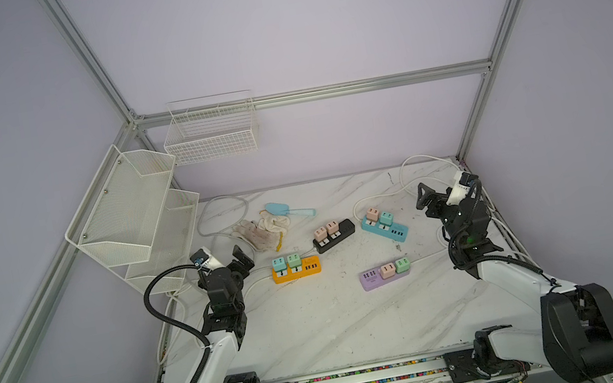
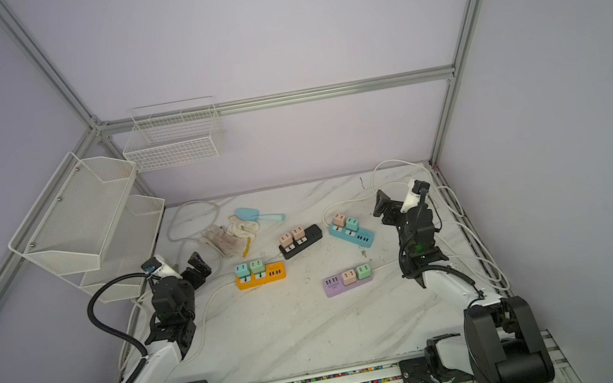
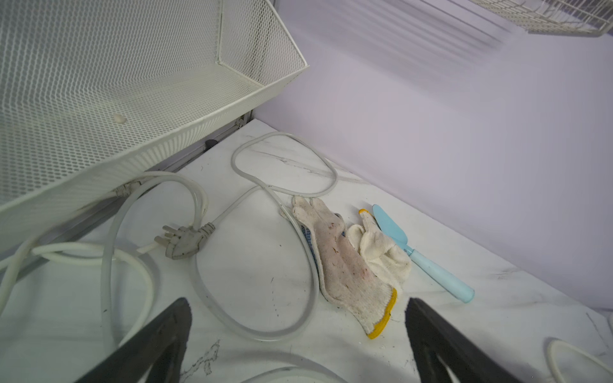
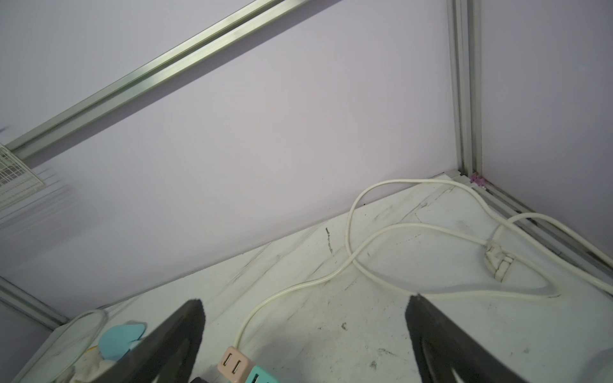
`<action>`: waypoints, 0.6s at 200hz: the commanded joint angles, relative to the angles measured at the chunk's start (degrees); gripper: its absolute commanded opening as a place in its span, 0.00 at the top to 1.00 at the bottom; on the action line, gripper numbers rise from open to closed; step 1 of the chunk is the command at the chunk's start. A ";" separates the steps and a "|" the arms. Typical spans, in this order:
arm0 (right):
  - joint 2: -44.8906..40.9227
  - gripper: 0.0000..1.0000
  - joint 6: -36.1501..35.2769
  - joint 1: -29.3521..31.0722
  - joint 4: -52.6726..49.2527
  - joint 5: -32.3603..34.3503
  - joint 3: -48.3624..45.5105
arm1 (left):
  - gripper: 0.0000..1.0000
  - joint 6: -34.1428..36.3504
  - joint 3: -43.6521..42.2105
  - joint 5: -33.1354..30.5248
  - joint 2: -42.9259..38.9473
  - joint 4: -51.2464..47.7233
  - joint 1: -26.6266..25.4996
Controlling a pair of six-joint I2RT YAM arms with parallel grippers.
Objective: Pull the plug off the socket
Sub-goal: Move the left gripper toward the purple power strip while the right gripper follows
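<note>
Layout of the table [image 1: 319,325]
Four power strips [image 1: 296,269] are set mid-table; gloves [image 1: 261,231] are laid behind them, and a rack [image 1: 131,213] is fixed left.

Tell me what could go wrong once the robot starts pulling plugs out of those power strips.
The orange power strip lies loose; pulling a plug could lift the whole strip unless it is pinned down.
Its teal plug and green plug sit side by side; the open left end effector might catch both.
Loose white cords lie near the right end effector and could snag it.
</note>
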 commanded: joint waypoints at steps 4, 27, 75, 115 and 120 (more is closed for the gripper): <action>-0.63 0.03 10.36 -0.09 -8.16 -4.55 -0.11 | 0.00 -8.45 3.07 4.85 -0.05 -4.42 1.23; 1.16 0.03 7.46 -0.07 -15.76 -10.60 4.15 | 0.00 -9.44 6.79 12.93 1.03 -9.21 1.33; 3.80 0.03 7.52 0.65 -28.40 -14.32 9.35 | 0.00 -13.40 8.38 30.87 0.82 -11.69 0.12; 2.24 0.03 9.96 5.33 -34.79 -13.40 9.48 | 0.00 -12.72 11.03 31.94 -1.49 -20.56 -7.29; 1.90 0.02 10.36 5.95 -36.03 -12.80 9.48 | 0.00 -13.06 11.16 31.71 -1.74 -21.20 -8.60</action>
